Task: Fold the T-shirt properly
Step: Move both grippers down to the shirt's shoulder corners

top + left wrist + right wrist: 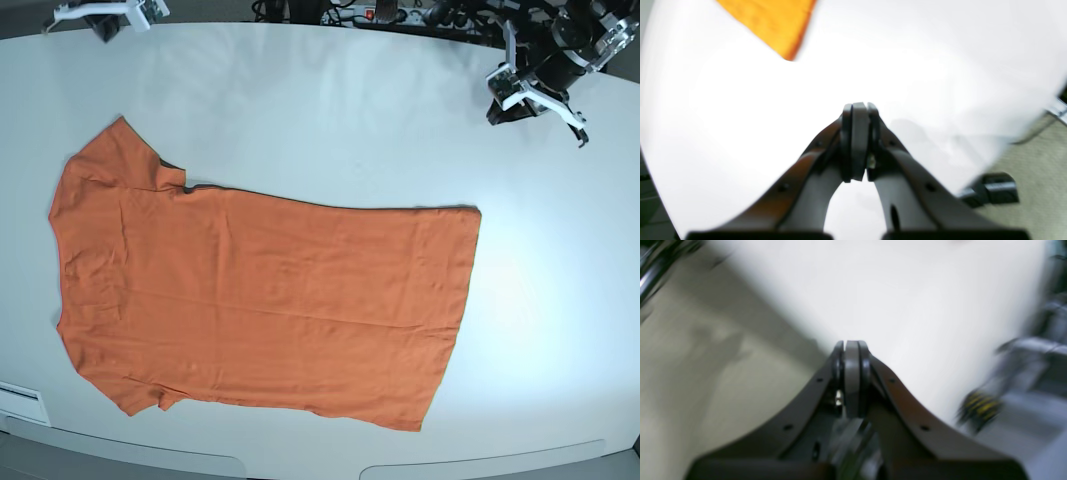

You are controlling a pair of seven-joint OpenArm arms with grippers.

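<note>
The orange T-shirt [260,300] lies spread flat on the white table [330,120], sleeves and collar end at the left, hem at the right. One corner of it shows in the left wrist view [770,23], far from the fingertips. My left gripper [858,108] is shut on nothing and hovers over bare table; in the base view it is at the back right [535,95], well clear of the shirt. My right gripper [851,345] is also shut and empty, above the table's edge, at the back left corner [110,14] in the base view. The shirt is out of the right wrist view.
Cables and a power strip [370,12] line the table's back edge. A white label [20,400] sits at the front left rim. Beige floor [690,356] lies beyond the table's edge. A black fitting [997,191] and a yellow-striped part [980,405] show beside the table.
</note>
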